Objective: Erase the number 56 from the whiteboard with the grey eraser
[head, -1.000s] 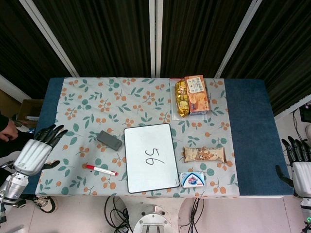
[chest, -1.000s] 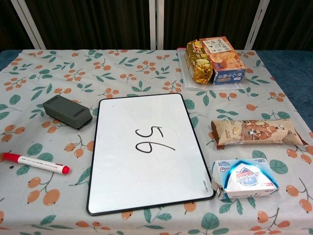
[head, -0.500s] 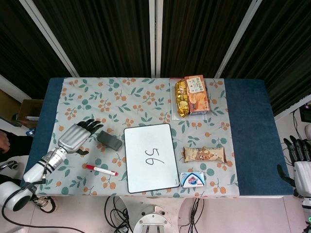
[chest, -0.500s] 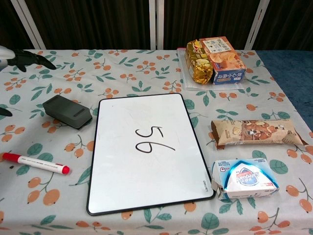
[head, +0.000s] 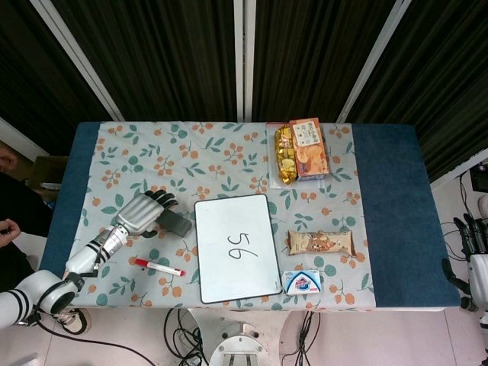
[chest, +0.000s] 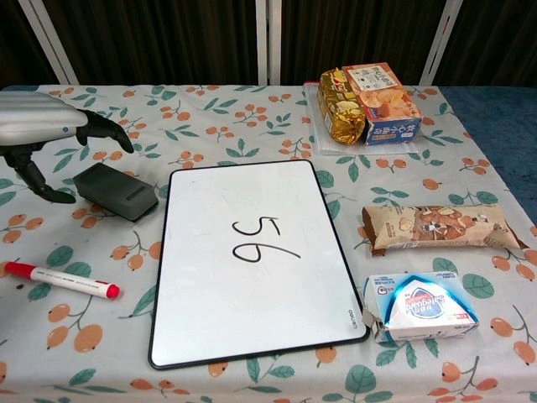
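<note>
The left hand (head: 142, 214) hovers over the dark grey rectangular block eraser (chest: 116, 191), which lies on the floral-cloth tabletop (head: 191, 152) just beside the left edge of the black-framed white rectangular whiteboard (head: 235, 248), toward the tabletop's left side. Its fingers (chest: 105, 130) are spread and arched, thumb low on the near side, holding nothing. To do this step well, the hand should probably settle so thumb and fingers straddle the eraser's long sides, then close squarely, since a skewed grip would likely tip the felt face off the board when wiping the handwritten black "56" (chest: 254, 240) near the board's middle. The head view shows the whole left forearm and how the hand overlaps the eraser's left end, and also the right hand (head: 476, 252) off the tabletop's right edge, fingers straight and apart, empty. The chest view alone shows the gap between fingers and eraser top, and the red-capped white marker pen (chest: 60, 280) lying nearer the front edge.
</note>
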